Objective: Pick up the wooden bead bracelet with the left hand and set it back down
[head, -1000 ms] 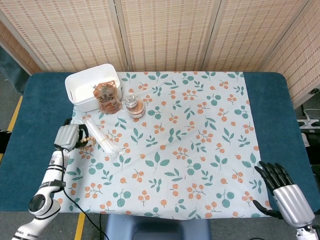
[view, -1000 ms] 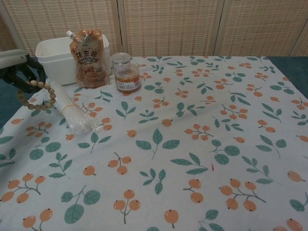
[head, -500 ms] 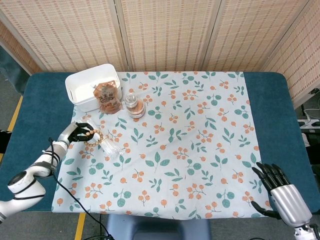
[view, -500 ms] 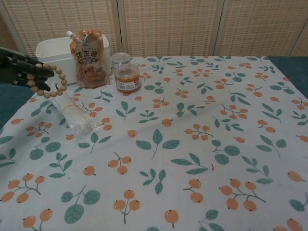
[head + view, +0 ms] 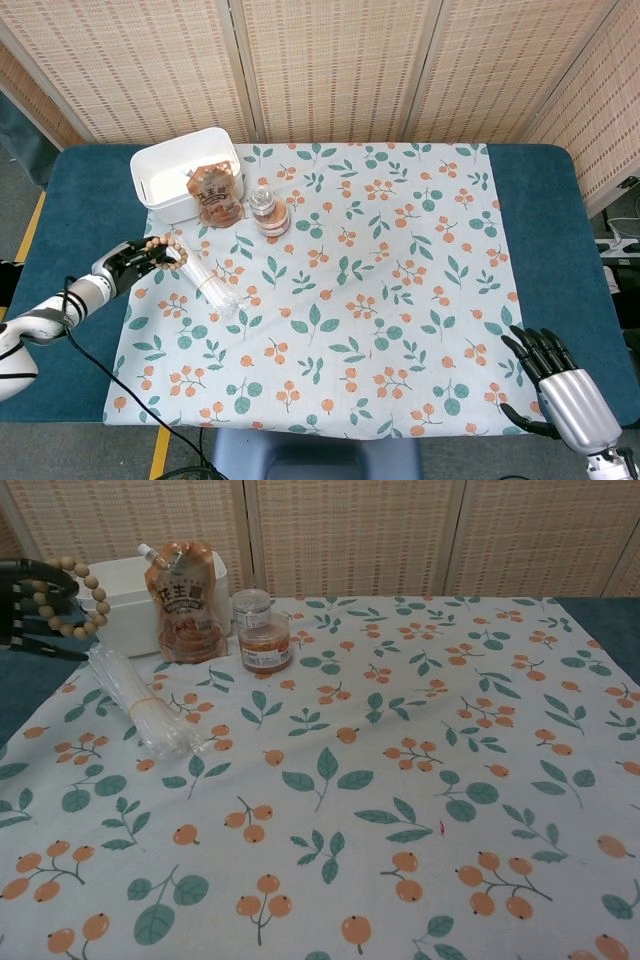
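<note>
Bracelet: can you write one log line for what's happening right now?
left hand: holds wooden bead bracelet above table | right hand: open, idle | stage: lifted, not yet set down

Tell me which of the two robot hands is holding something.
The left robot hand, at the table's left edge: it holds the wooden bead bracelet lifted off the cloth. The right robot hand, near the bottom right corner, holds nothing, fingers apart.

one bracelet (image 5: 162, 252), one tub (image 5: 188, 173), one pouch (image 5: 217, 196), two jars (image 5: 268, 212), one tube bundle (image 5: 205, 278)
</note>
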Controlling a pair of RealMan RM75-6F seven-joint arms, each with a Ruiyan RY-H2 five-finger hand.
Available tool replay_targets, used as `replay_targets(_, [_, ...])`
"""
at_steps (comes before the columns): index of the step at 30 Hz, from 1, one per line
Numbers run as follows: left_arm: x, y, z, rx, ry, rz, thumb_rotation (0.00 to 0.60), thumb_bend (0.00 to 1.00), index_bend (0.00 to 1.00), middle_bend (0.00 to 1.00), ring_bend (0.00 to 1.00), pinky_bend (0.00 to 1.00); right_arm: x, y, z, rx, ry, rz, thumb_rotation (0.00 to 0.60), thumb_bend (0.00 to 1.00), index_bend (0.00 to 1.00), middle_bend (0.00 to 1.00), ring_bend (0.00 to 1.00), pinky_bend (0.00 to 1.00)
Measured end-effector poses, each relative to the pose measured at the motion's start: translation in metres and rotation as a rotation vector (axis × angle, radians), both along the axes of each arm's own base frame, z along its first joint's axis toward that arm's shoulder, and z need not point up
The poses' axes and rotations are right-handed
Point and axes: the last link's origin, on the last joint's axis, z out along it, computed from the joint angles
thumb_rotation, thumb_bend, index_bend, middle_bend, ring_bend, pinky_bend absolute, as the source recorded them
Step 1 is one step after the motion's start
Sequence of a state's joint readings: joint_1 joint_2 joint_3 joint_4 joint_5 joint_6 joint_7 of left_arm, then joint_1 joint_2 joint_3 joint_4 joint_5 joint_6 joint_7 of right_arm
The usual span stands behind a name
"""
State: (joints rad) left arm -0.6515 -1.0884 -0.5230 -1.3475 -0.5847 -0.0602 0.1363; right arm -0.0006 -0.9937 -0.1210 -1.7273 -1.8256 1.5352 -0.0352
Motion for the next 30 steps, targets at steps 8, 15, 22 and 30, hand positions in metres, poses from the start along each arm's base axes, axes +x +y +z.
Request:
replay_targets(8, [-0.016, 0.0, 0.006, -0.039, 0.049, -0.05, 0.583, 1.0, 0.21, 0.38, 0.22, 0.04, 0.0, 0.0, 0.0, 0.001, -0.002, 0.001, 0.459, 0.2, 0.0, 0.0, 0.0, 0.0])
replay_targets(15, [-0.018, -0.004, 0.008, -0.059, 0.015, -0.052, 0.477, 0.94, 0.21, 0.38, 0.21, 0.04, 0.0, 0.001, 0.002, -0.005, -0.007, 0.002, 0.459, 0.2, 0.0, 0.0, 0.0, 0.0])
replay_targets(22, [-0.017, -0.009, 0.015, -0.023, -0.055, -0.103, 0.495, 0.67, 0.23, 0.41, 0.21, 0.04, 0.0, 0.001, 0.002, -0.002, -0.006, 0.002, 0.46, 0.2, 0.0, 0.0, 0.0, 0.0])
replay_targets(30, [-0.028, -0.013, 0.012, 0.053, -0.171, -0.056, 0.596, 0.53, 0.47, 0.65, 0.29, 0.03, 0.0, 0.001, 0.001, -0.001, -0.004, 0.002, 0.461, 0.2, 0.0, 0.0, 0.0, 0.0])
